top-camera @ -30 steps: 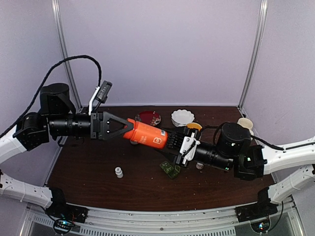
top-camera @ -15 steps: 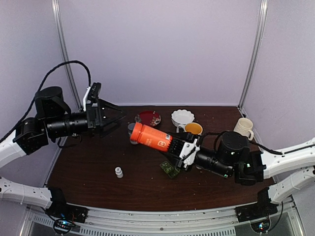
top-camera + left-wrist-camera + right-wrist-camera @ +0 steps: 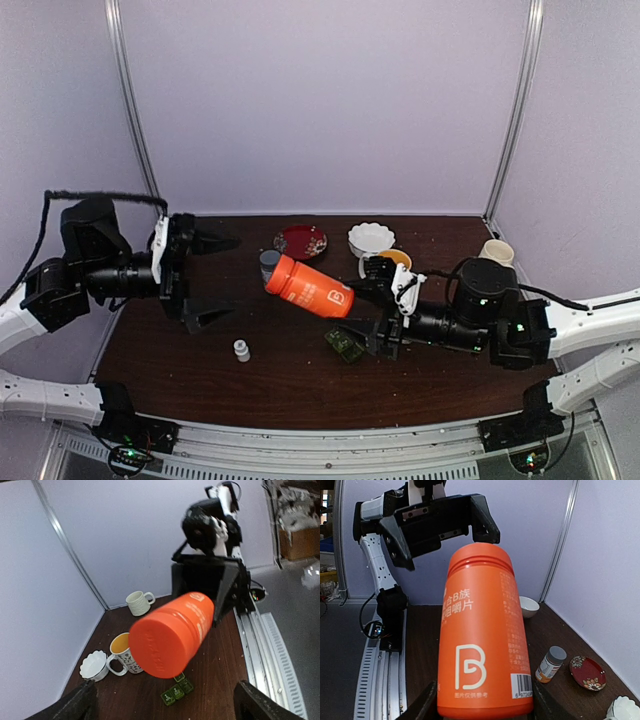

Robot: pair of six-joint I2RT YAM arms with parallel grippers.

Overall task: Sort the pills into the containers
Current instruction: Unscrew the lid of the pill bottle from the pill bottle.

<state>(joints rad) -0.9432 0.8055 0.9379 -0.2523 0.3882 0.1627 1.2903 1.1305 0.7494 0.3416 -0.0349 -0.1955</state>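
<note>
Status | left claw (image 3: 234, 277) spread wide (nothing held) | right claw (image 3: 366, 300) clamped on orange bottle (image 3: 310, 288)

White arm links (image 3: 600, 312), black joints (image 3: 93, 217), black cable (image 3: 100, 197)

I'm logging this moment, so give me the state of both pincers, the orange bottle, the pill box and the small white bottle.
Orange bottle: in the air, lying near level, cap on.
Right pincer: shut on the orange bottle.
Left pincer: open, empty.
Pill box: on the table; lids too small to tell.
Small white bottle: upright, capped.
</note>
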